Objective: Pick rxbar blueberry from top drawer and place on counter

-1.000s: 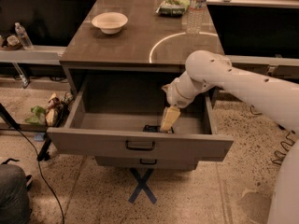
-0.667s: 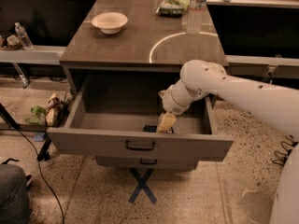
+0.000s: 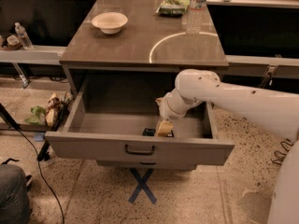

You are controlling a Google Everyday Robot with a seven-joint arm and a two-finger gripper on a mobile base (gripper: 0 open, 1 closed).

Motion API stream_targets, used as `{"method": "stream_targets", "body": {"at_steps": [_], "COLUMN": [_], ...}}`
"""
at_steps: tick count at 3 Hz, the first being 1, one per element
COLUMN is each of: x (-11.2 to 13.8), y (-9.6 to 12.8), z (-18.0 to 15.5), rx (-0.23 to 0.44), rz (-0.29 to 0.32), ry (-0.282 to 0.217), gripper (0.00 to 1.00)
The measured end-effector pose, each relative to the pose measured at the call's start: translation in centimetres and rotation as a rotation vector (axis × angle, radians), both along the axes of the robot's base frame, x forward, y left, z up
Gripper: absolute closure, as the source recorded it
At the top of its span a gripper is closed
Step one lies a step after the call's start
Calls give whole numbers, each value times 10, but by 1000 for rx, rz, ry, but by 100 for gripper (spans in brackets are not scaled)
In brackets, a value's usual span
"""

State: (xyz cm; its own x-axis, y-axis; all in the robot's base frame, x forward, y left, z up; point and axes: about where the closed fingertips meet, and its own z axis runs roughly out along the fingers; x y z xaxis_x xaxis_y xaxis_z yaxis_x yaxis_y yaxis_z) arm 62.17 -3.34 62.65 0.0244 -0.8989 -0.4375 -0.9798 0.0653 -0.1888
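The top drawer (image 3: 93,146) stands pulled out under the counter (image 3: 140,43). The rxbar blueberry (image 3: 149,132) lies flat on the drawer floor just behind the drawer front, near the middle; both its dark ends show. My gripper (image 3: 164,128) reaches down into the drawer from the right and sits right over the bar's middle, hiding that part. The white arm (image 3: 233,97) crosses over the drawer's right side.
On the counter stand a white bowl (image 3: 110,21), a green snack bag (image 3: 173,4) and a water bottle (image 3: 196,3). A lower drawer front (image 3: 147,164) sits beneath. A blue tape X (image 3: 142,186) marks the floor. Clutter (image 3: 51,111) and a cable (image 3: 42,171) lie to the left.
My gripper has moved left and lower inside the drawer, ending at the dark bar. The drawer and the counter items have not moved.
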Motion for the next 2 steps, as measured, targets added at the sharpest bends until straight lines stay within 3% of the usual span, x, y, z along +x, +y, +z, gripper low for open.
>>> {"method": "stream_targets", "body": {"at_steps": [1, 2], "x": [-1, -4], "y": [1, 4], "z": [-6, -11], "rx": [-12, -9], "rz": [-9, -3], "ry": [3, 16], "gripper": [15, 38]}}
